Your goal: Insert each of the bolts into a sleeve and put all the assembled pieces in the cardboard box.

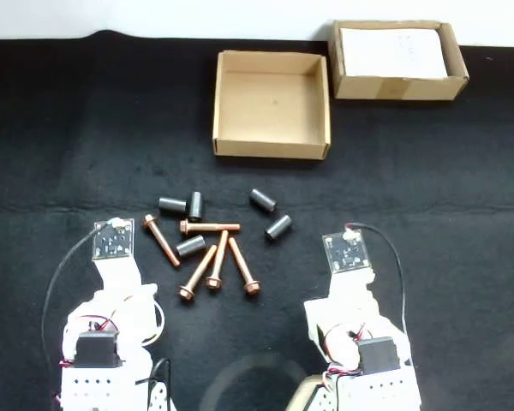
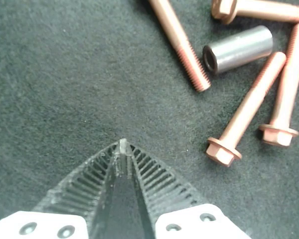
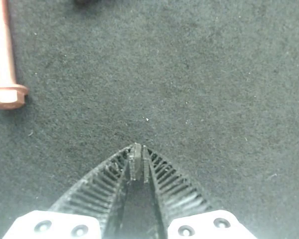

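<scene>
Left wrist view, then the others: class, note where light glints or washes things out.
Left wrist view: a streak of shine runs along the grey sleeve, and the nearest bolt glints at its head. Right wrist view: the head of the lone bolt catches light. High view: the white paper in the far box is washed out; the black mat gives no glare.

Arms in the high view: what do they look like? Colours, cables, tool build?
The left arm and right arm have white shells, black servos, and red, white and black wiring. Each carries a small circuit board at the wrist, with a black cable looping off. The left tool and right tool are black and ribbed, on white mounts with screw holes.
</scene>
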